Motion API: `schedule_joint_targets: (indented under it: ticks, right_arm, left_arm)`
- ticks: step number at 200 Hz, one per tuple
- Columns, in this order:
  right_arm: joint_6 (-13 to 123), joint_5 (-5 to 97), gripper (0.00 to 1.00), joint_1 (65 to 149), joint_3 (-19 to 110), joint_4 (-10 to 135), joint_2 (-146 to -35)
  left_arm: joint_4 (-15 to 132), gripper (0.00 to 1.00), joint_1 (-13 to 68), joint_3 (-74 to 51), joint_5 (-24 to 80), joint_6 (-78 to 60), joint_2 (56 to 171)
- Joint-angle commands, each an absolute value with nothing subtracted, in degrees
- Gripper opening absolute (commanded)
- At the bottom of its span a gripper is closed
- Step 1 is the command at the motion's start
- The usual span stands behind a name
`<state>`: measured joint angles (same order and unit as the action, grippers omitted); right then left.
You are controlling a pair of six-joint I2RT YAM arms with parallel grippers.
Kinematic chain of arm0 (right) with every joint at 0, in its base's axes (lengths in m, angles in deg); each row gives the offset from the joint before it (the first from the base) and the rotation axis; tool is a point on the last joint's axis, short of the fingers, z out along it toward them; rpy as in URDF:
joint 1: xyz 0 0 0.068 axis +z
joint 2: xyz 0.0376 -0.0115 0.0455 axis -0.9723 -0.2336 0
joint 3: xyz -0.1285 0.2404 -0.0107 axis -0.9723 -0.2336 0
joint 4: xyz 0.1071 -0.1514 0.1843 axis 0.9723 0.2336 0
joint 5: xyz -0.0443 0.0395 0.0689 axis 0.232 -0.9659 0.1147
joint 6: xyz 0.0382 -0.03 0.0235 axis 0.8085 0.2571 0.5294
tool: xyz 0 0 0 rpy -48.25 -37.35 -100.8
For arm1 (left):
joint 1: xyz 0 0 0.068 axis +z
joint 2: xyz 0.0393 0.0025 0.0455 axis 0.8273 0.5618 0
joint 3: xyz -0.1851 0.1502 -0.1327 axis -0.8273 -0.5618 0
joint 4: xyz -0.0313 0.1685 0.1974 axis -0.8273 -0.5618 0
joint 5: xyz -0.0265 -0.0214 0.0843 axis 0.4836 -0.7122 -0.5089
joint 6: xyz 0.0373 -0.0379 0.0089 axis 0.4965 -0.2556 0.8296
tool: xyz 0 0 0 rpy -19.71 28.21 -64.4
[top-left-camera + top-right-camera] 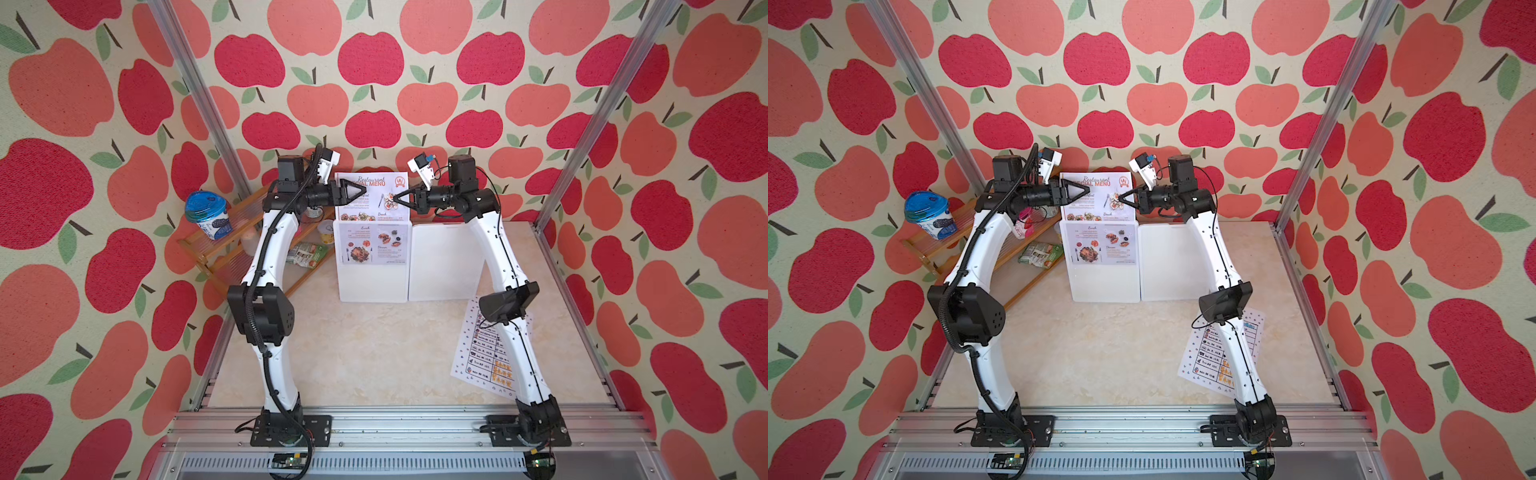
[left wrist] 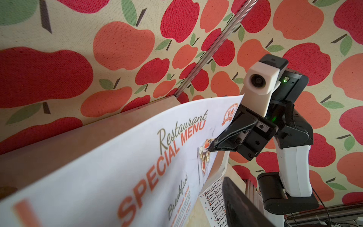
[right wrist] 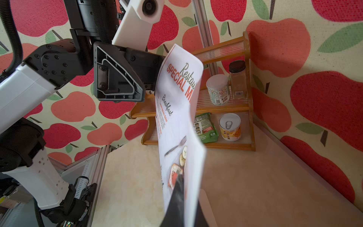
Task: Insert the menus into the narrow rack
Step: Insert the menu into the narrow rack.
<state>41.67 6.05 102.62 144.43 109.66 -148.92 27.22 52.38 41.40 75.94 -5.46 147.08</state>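
The Restaurant Special menu (image 1: 376, 183) (image 1: 1100, 208) stands upright in the left compartment of the white narrow rack (image 1: 372, 286) (image 1: 1104, 286), its upper half sticking out and bowed. My right gripper (image 1: 395, 198) (image 2: 211, 146) (image 3: 181, 180) is shut on that menu's right edge, one dark finger (image 3: 177, 192) in front of the sheet. Open, my left gripper (image 1: 365, 192) (image 3: 145, 92) sits at the sheet's left edge; the menu (image 2: 117, 157) fills its wrist view beside one finger (image 2: 235, 202). The table-lined menu (image 1: 473, 361) (image 1: 1204, 361) lies flat on the tabletop under my right arm.
The rack's right compartment (image 1: 444, 262) holds nothing. A wooden shelf (image 1: 216, 249) (image 3: 249, 94) at the back left carries a blue-lidded tub (image 1: 208, 214), jars, a can (image 3: 229, 127) and a green packet (image 1: 307, 253). Aluminium posts and apple-print walls close in the table.
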Motion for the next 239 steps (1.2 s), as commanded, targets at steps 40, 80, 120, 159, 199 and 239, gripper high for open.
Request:
schedule_joint_targets:
  ticks: [40,80,120,159,199,239]
  right_arm:
    - [35.94,7.67,0.08,103.47,145.78,118.68,-146.48]
    - [38.10,9.27,0.38,103.51,145.75,113.43,-146.11]
    - [41.41,9.68,0.40,103.25,145.66,105.97,-146.20]
    - [41.49,7.68,0.07,103.18,145.72,106.44,-146.45]
    - [38.89,7.01,0.00,103.56,145.72,110.90,-146.37]
    - [36.48,6.92,0.00,103.77,145.73,115.17,-145.84]
  left_arm:
    - [27.42,0.72,52.07,39.25,75.83,-3.42,145.59]
    - [27.11,0.72,52.09,38.45,75.63,-2.97,144.80]
    - [26.20,0.72,52.21,37.63,75.26,-2.12,143.90]
    - [26.45,0.72,53.05,36.44,75.01,-1.92,142.75]
    - [27.89,0.73,53.49,34.99,75.24,-2.53,142.07]
    - [28.49,0.73,53.45,33.74,75.26,-2.66,141.47]
